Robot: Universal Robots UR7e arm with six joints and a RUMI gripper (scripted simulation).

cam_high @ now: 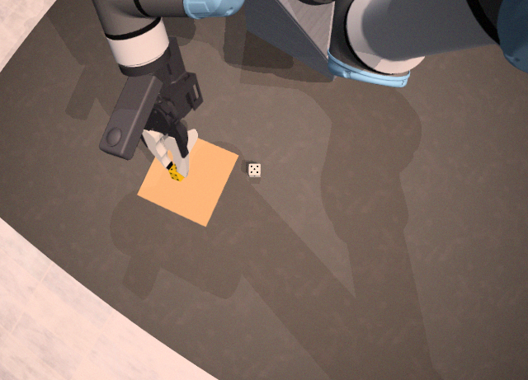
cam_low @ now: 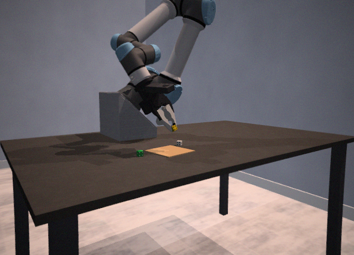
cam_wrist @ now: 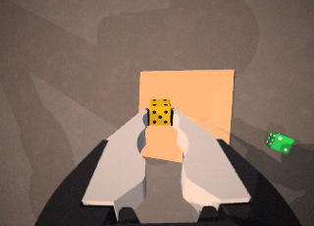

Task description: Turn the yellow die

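The gripper point(cam_wrist: 160, 119) is clamping the yellow die point(cam_wrist: 160, 112) in its jaws, carrying it in the air above the orange mat point(cam_low: 170, 150). The die is lifted but not yet set down; placing it flat, two up, remains. The white die point(cam_high: 254, 169) and green die point(cam_low: 139, 152) are sitting beside the mat.

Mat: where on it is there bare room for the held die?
Nothing rests on the orange mat; the gripper holds the yellow die raised above its left part. Crowded just outside: white die past the right corner, green die beside the opposite edge.
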